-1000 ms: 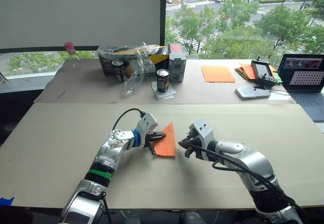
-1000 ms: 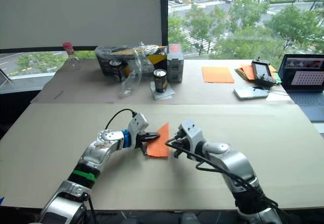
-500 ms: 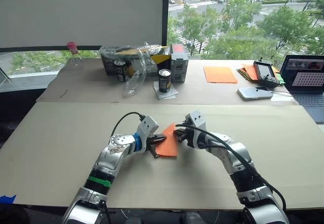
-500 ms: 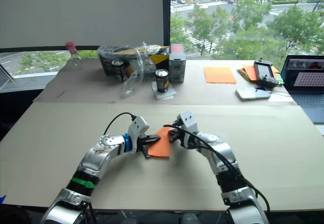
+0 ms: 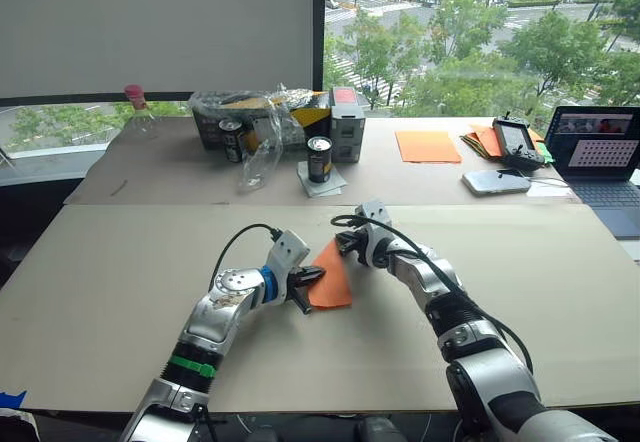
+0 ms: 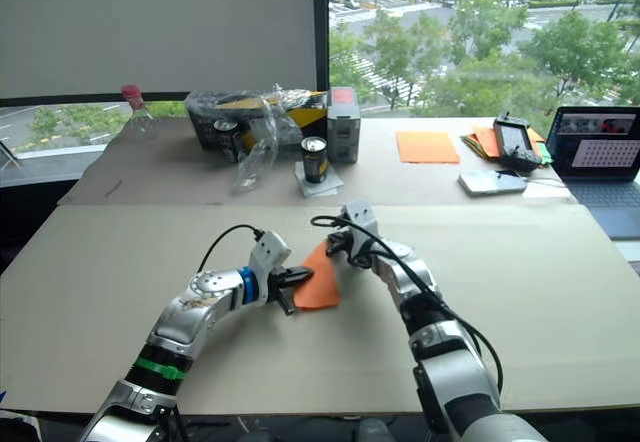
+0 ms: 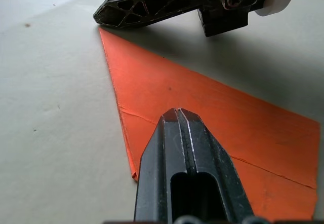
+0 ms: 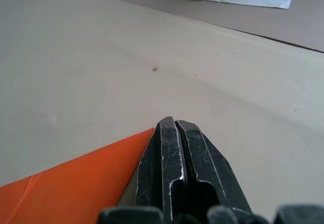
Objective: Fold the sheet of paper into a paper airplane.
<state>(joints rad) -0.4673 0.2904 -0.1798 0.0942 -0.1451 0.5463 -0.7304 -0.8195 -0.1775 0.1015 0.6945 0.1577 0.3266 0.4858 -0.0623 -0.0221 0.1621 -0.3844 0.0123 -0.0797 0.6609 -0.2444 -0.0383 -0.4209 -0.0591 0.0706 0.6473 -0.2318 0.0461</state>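
Left eye view: we read the scene from the robot's left to its right.
Bottle: at the far left of the rear table (image 5: pixel 160 177) we see a clear bottle with a pink cap (image 5: pixel 138 107).
Clutter: next come a crumpled clear bag over a dark box (image 5: pixel 262 122), with two drink cans (image 5: pixel 320 159), the nearer one standing on a folded tissue.
Left gripper: we see the left gripper (image 5: pixel 318 277) low over the near table (image 5: pixel 100 292), its two black fingers pressed together with their tips resting on the left side of the orange paper; in the left wrist view the tips (image 7: pixel 176 116) lie flat on the orange surface, nothing between them.
Paper airplane: we find the paper airplane (image 5: pixel 331 278) flat on the near table between the two grippers, a creased orange wedge with its sharp tip pointing away from the robot.
Right gripper: we see the right gripper (image 5: pixel 343 245) at the wedge's pointed far tip, fingers closed together with nothing between them, touching down just beside the tip in the right wrist view (image 8: pixel 172 127).
Far right: we see a paler orange sheet (image 5: pixel 428 146), a stack of mixed-colour papers (image 5: pixel 487 140), a handheld controller (image 5: pixel 519 142), a phone (image 5: pixel 497 181) and a laptop (image 5: pixel 598 152).
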